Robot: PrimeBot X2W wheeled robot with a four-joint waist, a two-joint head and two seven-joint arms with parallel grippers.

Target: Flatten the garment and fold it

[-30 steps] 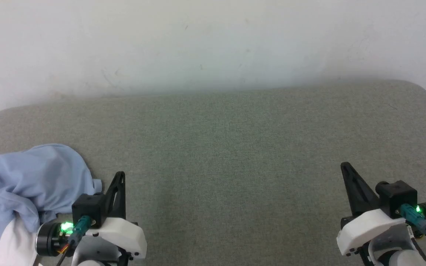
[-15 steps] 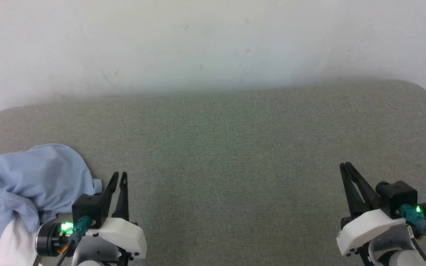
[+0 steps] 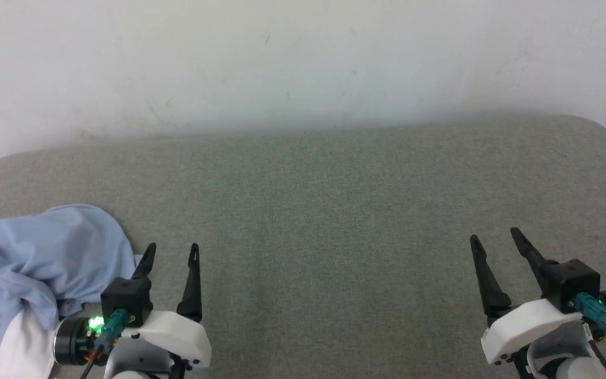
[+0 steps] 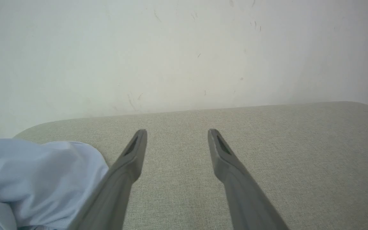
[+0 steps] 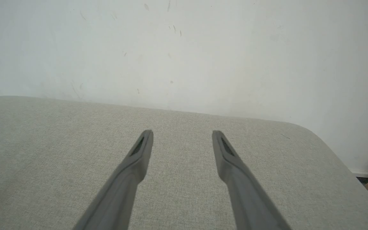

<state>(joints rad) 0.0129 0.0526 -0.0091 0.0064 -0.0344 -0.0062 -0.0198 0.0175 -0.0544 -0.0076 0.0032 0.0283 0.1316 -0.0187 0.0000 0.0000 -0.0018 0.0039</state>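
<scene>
The left fingers [image 3: 193, 279] are standing spread wide, gripping nothing, just beside the crumpled light blue garment [image 3: 45, 252]. The right fingers [image 3: 484, 273] are likewise gaping empty, well apart from it. The garment is lying bunched at the grey surface's [image 3: 324, 210] left edge.

Soft, even light; head view hazy toward the wall [image 3: 303, 63], shadows faint.
</scene>
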